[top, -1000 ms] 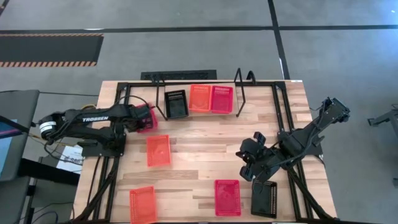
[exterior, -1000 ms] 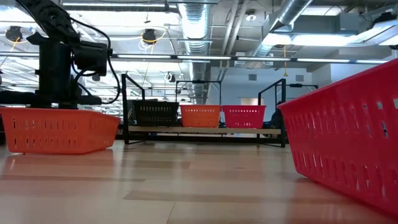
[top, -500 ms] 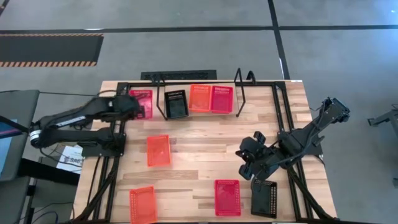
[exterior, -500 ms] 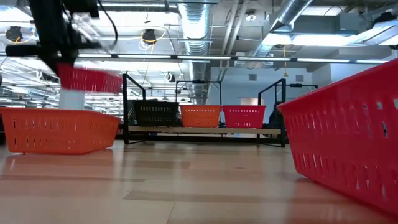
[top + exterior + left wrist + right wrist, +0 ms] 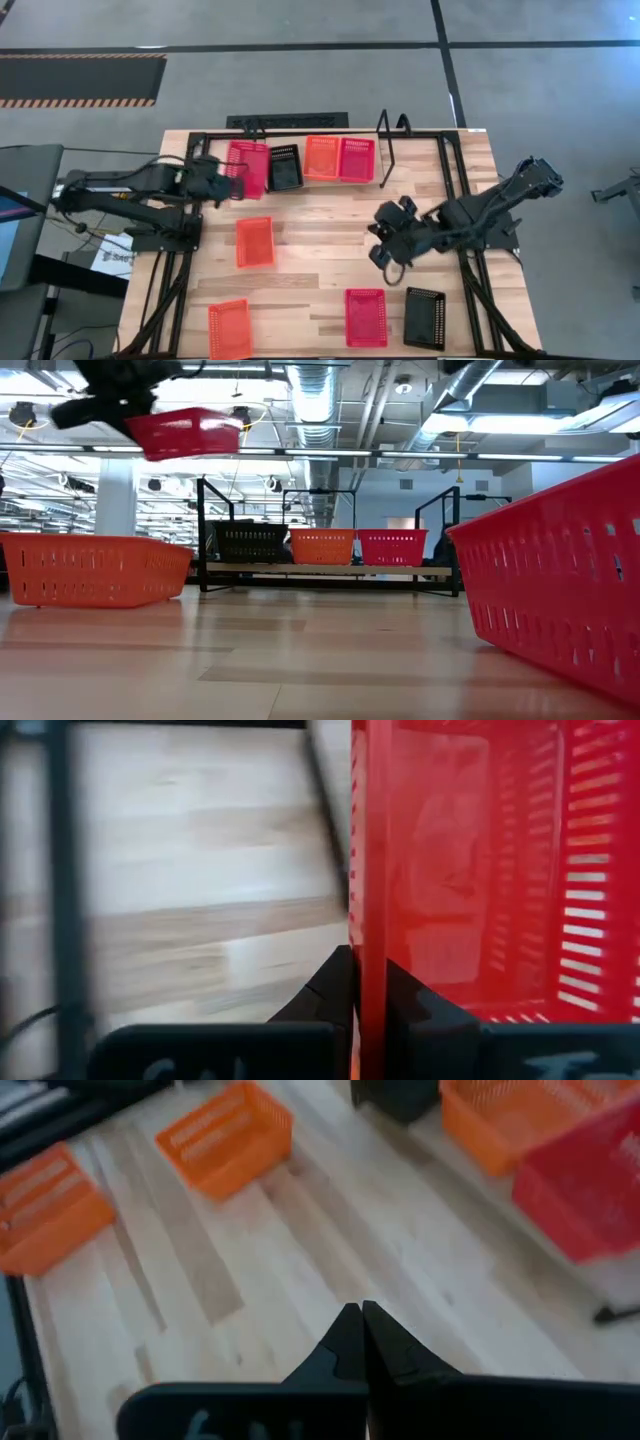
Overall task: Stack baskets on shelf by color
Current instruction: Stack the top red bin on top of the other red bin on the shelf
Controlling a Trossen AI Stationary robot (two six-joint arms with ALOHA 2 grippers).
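Wooden table (image 5: 320,225); left tool (image 5: 228,181) seemingly grips red-pink basket (image 5: 247,168).

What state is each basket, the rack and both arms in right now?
Left gripper: shut on red-pink basket, held in the air.
Right gripper: shut, empty.
Shelf: holds one black, one orange, one red-pink basket.
Two orange baskets, red-pink basket, black basket: on table.
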